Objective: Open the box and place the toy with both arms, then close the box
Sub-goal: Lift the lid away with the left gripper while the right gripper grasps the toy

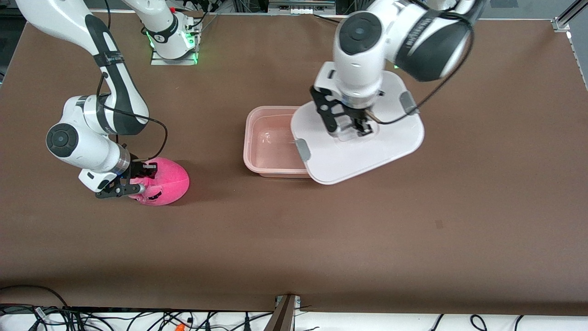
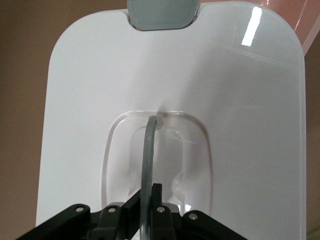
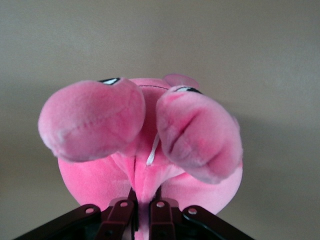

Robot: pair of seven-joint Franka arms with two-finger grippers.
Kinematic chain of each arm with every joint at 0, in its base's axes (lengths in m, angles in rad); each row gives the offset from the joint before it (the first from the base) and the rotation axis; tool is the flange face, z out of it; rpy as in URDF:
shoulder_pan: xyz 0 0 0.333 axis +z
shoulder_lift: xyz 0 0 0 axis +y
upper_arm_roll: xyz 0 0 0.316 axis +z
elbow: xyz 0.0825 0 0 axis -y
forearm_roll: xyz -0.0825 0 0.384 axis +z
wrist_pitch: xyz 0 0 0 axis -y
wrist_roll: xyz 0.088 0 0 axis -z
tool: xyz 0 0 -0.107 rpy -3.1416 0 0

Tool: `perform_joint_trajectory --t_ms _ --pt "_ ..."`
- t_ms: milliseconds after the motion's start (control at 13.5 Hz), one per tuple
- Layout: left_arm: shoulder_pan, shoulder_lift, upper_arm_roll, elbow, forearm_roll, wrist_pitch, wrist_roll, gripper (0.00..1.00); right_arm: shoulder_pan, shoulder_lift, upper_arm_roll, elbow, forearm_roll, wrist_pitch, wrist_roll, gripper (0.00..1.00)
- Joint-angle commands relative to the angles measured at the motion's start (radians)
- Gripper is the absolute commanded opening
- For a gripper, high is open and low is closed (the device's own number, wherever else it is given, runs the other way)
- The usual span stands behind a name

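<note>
From the front we count two arms, one box, one lid and one toy on the brown counter [image 1: 294,239]. The right claw [image 1: 130,184] is down at the toy [image 1: 170,184], which sits toward the right arm's end of the counter, well apart from the box [image 1: 268,142]. Its fingers are pinched on the plush. The box stands near the middle of the counter with its mouth open. The left claw [image 1: 356,126] is clamped on the clear handle of the white lid [image 1: 367,151], which hangs tilted, overlapping the box edge toward the left arm's end. We see two grey clips on the lid, one [image 1: 303,150] over the box and one [image 1: 408,102] at the opposite edge.

In the left wrist view, we see the lid [image 2: 90,100], one grey clip [image 2: 162,12] and the clear recessed handle [image 2: 150,145] running into the closed left claw [image 2: 150,215].

In the right wrist view, the toy [image 3: 145,135] fills the middle, showing two rounded lobes and a white thread. The right claw [image 3: 142,212] is closed on a fold of its pink plush.
</note>
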Motion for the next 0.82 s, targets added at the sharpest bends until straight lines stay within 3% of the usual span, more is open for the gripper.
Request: perform_joint_trajectory --t_ms 0,148,297,520,742 --pt "0.124 -0.015 -0.004 0.008 -0.017 -0.027 0.177 0.00 -0.005 -0.019 0.006 0.022 0.008 -0.002 -0.054 0.00" --pt "0.193 -0.012 -0.001 0.008 -0.017 -0.024 0.306 0.00 0.001 -0.036 0.014 0.047 0.006 -0.011 -0.100 0.00" --pt "0.276 -0.014 -0.005 0.009 -0.017 -0.024 0.427 0.00 0.027 -0.042 0.016 0.135 -0.003 -0.124 -0.105 0.00" --pt "0.380 -0.012 -0.001 0.060 -0.053 -0.026 0.583 0.00 0.148 -0.033 0.016 0.344 -0.029 -0.363 -0.141 0.00" --pt "0.483 -0.010 -0.004 0.065 -0.066 -0.026 0.708 0.00 0.301 -0.031 0.014 0.424 -0.032 -0.391 -0.168 0.00"
